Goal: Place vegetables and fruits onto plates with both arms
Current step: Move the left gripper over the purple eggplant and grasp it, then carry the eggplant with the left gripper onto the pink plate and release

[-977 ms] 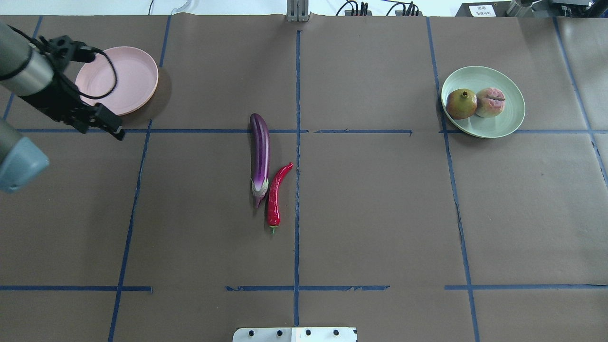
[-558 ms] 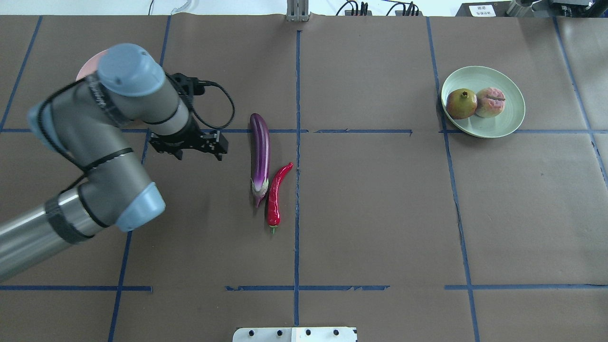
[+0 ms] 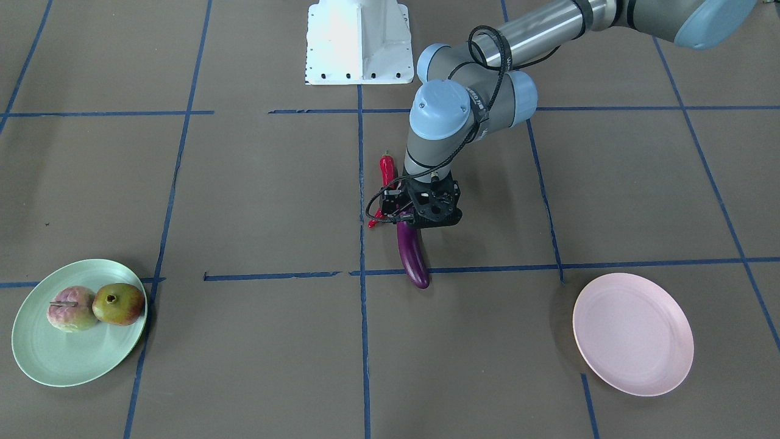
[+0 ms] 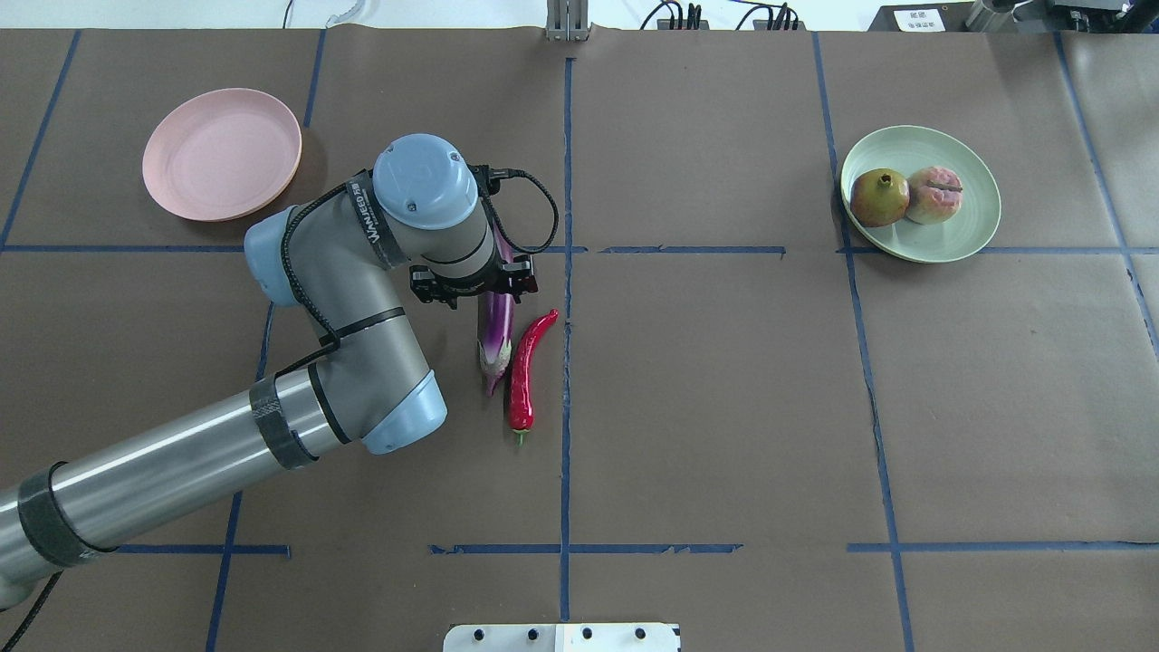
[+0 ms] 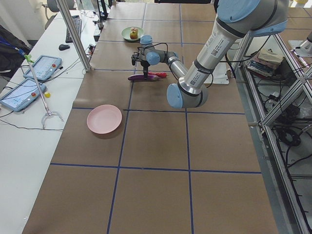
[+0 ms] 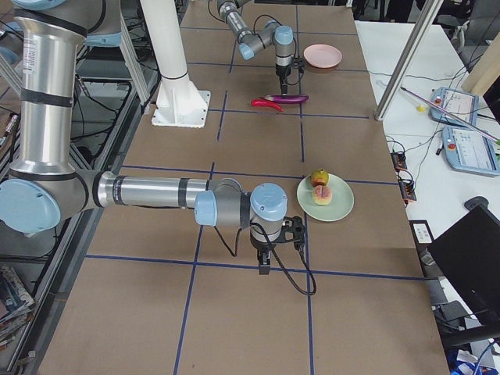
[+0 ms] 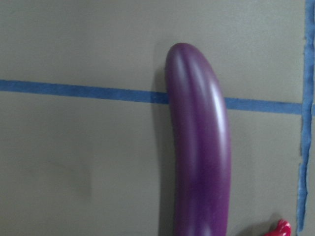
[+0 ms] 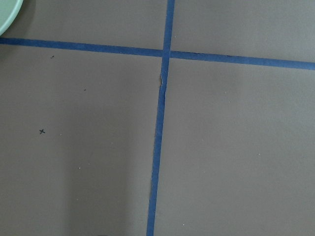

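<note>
The purple eggplant (image 4: 495, 340) lies at the table's middle with the red chili (image 4: 525, 371) beside it. My left gripper (image 4: 480, 281) hangs right over the eggplant's far half, jaws apart on either side of it, holding nothing. The left wrist view shows the eggplant (image 7: 202, 147) close below and the chili's tip (image 7: 283, 228). The pink plate (image 4: 222, 154) is bare at the far left. The mint green plate (image 4: 960, 244) at the far right holds the yellow-green and red fruit (image 4: 878, 197) and the pink-green fruit (image 4: 934, 195). My right gripper (image 6: 266, 262) shows only in the exterior right view, near the green plate; it holds nothing, but I cannot tell whether it is open or closed.
The foot of a white pillar stands at the table's near edge. Blue tape lines cross the brown table cover. The right wrist view shows bare table and a corner of the green plate (image 8: 6, 12).
My left arm has swung from beside the pink plate rightward to above the eggplant. The eggplant, chili, fruits and plates have not moved.
</note>
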Tool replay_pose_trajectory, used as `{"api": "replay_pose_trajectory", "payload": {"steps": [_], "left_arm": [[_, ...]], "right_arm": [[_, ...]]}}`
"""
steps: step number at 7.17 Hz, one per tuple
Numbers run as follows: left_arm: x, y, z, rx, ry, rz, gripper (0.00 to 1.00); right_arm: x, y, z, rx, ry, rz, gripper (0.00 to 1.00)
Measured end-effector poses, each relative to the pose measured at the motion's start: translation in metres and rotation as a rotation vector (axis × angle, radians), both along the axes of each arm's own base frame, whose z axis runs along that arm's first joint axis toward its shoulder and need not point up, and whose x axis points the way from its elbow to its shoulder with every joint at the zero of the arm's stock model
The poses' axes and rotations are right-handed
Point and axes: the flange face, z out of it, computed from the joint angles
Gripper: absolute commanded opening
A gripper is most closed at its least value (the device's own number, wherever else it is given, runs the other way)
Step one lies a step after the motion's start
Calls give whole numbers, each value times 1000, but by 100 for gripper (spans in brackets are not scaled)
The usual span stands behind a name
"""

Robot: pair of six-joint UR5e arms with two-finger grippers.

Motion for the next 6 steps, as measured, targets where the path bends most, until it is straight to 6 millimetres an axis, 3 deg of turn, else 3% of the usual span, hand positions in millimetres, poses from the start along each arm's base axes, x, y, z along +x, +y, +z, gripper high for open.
{"api": "replay_pose_trajectory", "payload": {"steps": [1,4,5,6], "left_arm": [[7,-4,0,-3,4,-7,69],[14,-7,3,-10,-2,-10,8],[14,-8,3,-11,-4,-10,0],[13,-9,3,-10,-4,-12,0]], "right_arm": [[0,1,1,-1,0,0,100],[0,2,2,-4,0,0,100],[0,3,2,-5,0,0,100],[0,3,2,-5,0,0,100]]}}
